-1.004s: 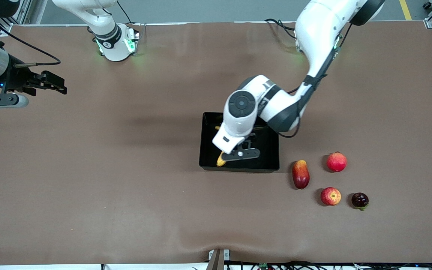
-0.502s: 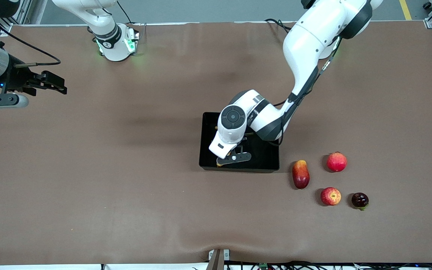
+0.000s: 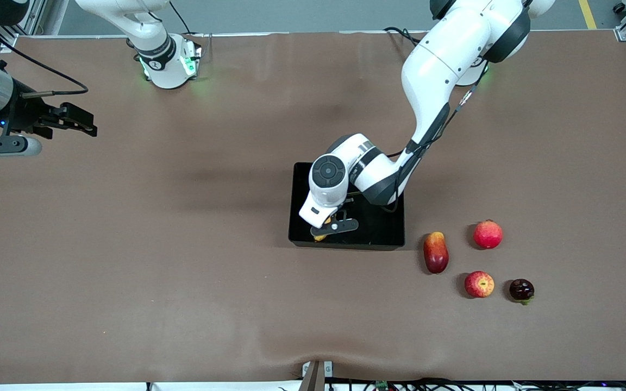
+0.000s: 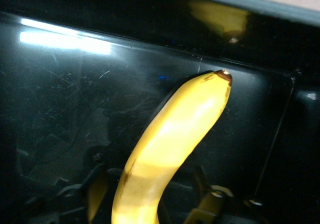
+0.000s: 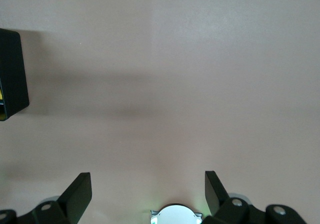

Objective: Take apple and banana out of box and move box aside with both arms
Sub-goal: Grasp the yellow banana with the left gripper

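Observation:
The black box [image 3: 386,231] lies mid-table with the yellow banana [image 3: 319,237] in it, mostly hidden under the left arm's wrist. My left gripper [image 3: 328,230] is low inside the box. In the left wrist view the banana [image 4: 180,134] runs between that gripper's [image 4: 150,199] fingers, which straddle it with dark gaps on both sides, so it is open. The small red apple with yellow streaks [image 3: 479,284] sits on the table nearer the front camera, toward the left arm's end. My right gripper [image 3: 82,124] waits open over bare table at the right arm's end, its open jaws [image 5: 148,189] holding nothing.
Beside the apple lie a red-and-yellow mango-like fruit [image 3: 436,252], a larger pink-red round fruit [image 3: 488,234] and a dark purple fruit [image 3: 521,290]. A corner of the box [image 5: 12,73] shows in the right wrist view. Brown cloth covers the table.
The left arm has lowered its gripper into the box onto the banana, and its fingers have narrowed around the fruit. The right arm has not moved.

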Controlling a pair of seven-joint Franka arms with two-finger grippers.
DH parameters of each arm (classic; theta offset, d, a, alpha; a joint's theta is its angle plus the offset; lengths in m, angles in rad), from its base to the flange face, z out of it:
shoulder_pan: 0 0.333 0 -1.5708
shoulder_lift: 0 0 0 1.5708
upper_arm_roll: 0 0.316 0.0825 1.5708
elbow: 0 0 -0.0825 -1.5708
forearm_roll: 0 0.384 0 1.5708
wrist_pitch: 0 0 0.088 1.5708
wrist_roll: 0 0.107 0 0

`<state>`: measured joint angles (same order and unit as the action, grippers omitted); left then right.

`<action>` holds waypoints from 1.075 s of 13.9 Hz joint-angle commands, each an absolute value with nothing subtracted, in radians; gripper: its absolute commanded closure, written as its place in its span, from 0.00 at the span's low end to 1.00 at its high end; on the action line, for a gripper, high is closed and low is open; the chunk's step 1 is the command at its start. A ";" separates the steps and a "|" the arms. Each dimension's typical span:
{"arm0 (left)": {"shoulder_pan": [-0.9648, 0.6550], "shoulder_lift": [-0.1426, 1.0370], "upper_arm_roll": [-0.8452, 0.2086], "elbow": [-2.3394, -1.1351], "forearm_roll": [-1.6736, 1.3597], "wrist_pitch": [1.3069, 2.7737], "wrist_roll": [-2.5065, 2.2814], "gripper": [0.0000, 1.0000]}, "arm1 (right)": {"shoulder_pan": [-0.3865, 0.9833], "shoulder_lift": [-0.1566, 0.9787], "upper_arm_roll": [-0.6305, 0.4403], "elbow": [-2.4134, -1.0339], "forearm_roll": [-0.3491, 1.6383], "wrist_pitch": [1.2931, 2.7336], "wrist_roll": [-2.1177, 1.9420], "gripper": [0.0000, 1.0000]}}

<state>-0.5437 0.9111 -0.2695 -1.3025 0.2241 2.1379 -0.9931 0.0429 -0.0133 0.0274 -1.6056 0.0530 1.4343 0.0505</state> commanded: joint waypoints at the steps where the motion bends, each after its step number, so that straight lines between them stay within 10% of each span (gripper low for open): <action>1: -0.555 0.911 -0.261 -1.298 0.247 2.149 -1.012 0.78 | 0.049 -0.015 0.025 -1.608 0.055 1.437 0.063 0.00; 3: -0.554 0.901 -0.261 -1.293 0.245 2.149 -1.015 1.00 | 0.049 -0.012 0.025 -1.608 0.055 1.439 0.063 0.00; 15: -0.522 0.660 -0.259 -1.292 0.255 2.039 -0.954 1.00 | 0.061 0.002 0.026 -1.600 0.055 1.437 0.063 0.00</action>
